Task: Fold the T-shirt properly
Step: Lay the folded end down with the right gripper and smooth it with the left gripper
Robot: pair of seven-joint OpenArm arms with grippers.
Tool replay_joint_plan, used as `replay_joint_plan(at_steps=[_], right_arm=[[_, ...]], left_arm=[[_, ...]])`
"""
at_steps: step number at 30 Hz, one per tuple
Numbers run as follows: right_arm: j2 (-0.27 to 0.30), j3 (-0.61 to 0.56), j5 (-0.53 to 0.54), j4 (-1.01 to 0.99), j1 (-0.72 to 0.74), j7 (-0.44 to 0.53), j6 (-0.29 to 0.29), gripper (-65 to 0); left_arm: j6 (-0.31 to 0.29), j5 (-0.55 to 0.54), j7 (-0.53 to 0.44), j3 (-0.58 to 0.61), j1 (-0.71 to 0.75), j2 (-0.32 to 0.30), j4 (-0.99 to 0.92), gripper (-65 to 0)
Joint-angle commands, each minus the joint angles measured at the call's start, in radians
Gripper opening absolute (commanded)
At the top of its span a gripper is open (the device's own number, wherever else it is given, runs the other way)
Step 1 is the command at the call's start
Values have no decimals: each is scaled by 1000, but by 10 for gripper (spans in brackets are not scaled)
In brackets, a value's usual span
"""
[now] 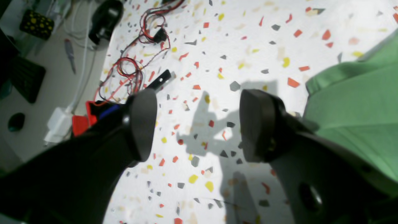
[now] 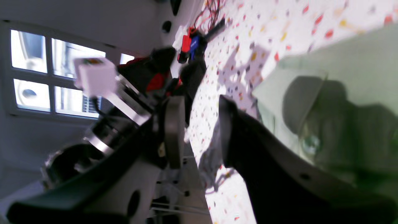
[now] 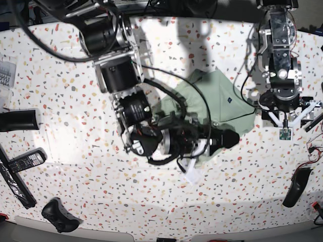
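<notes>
T-shirt [image 3: 217, 101] bunched mid-table [image 3: 75, 151]. Right gripper [image 2: 199, 130] over shirt's near edge, fingers parted, nothing held. Left gripper [image 1: 196, 124] released, above bare speckled table beside shirt's edge.

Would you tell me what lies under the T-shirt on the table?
The T-shirt rests on the speckled table. Whatever else might be beneath the cloth is covered, and the right arm hides its lower edge.

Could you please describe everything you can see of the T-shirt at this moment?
The T-shirt is pale sage-green cloth with a small dark mark on it, lying bunched and partly folded on the speckled table. The right arm reaches across its lower left part. The right gripper sits at its lower edge, open, and the left gripper hovers open beside it.
</notes>
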Motion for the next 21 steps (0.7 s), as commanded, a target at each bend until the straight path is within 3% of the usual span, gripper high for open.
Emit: replay_joint_plan(at_steps=[1,3,5,8,12,14,17,21], right_arm=[[-10,1,31,18,54,14,17,-470],[-10,8,10,18,91,14,17,-470],[-10,24,-78,18,126,28,17,-470],[-10,69,-334,18,152,111,17,-470],[-10,151,-708,16,129,370,17,-470],[-10,182,-759,16,119,460,17,-470],[-10,190,-758,16,122,500,17,-470],[-10,188,-766,16,126,512,17,-470]], left_arm=[[-2,-19,-18,0,-12,-14,22,-267],[-43,-67,-18,0,-11,-20,22,-267],[-87,-130,-18,0,-11,-19,25,-267],[-161,-270,-18,0,0,-19,61,-267],[-257,-486,-7,0,43,-19,177,-268],[-305,-620,21,0,74,-18,245,-267],[-354,-772,26,3,126,-4,292,-267],[-360,-811,19,24,195,43,290,-268]])
